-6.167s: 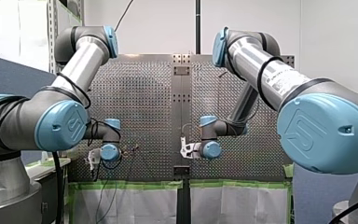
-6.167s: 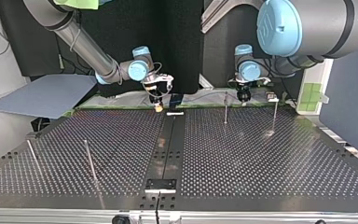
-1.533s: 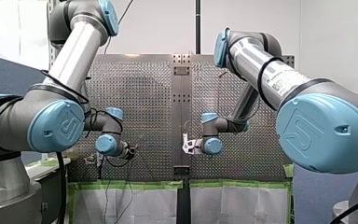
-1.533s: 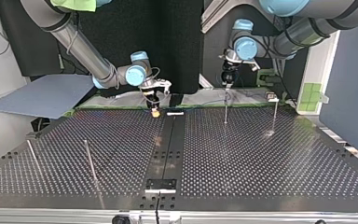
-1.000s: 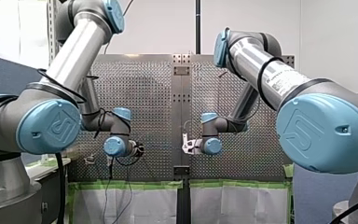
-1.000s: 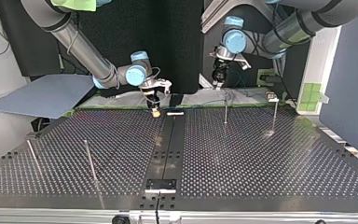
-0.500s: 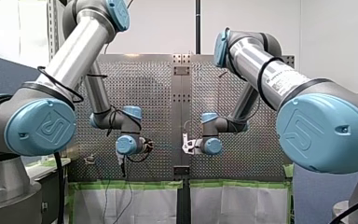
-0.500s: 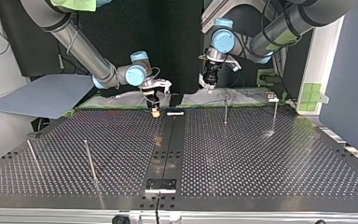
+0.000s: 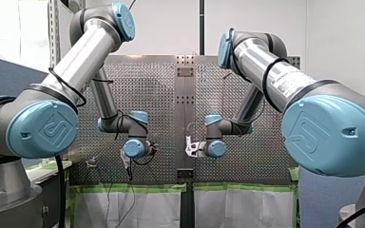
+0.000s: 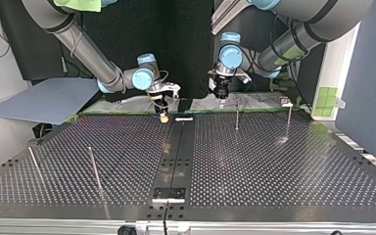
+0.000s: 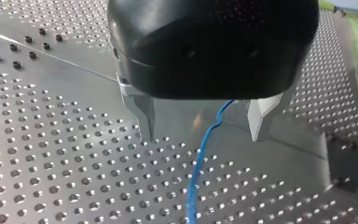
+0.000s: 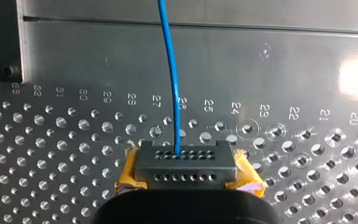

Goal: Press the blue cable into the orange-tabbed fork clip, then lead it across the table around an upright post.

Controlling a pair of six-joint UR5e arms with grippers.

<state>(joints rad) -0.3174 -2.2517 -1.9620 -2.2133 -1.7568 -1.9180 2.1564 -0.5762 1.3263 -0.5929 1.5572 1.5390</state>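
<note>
My left pincer (image 11: 202,134) is hanging just above the bench (image 11: 51,154) with its two metal tips standing wide apart and gripping nothing. The blue cable (image 11: 194,177) is coming out from under the pincer's body, passing between the tips without touching either, and running on along the bench ahead of it. My right pincer (image 12: 185,164) is sitting low at the bench. Its yellow-padded tips are looking clamped on a dark block at the cable's other end, since the cable is leaving them dead centre and stretching straight away ahead. An upright post (image 10: 237,115) is standing near my left pincer, on the side away from my right one. I am not making out the fork clip with any certainty.

The step in hand, as I am judging it, is my left pincer taking its own hold on the cable. Doing it well is calling for the pincer to come straight down so the cable is sitting midway between the tips, not riding against one of them. The tips should be closing on a straight stretch of cable. My right pincer should be holding firm so the line is not slackening or slipping sideways. The post is worth minding, because a wide swing could be snagging the cable there too soon.
</note>
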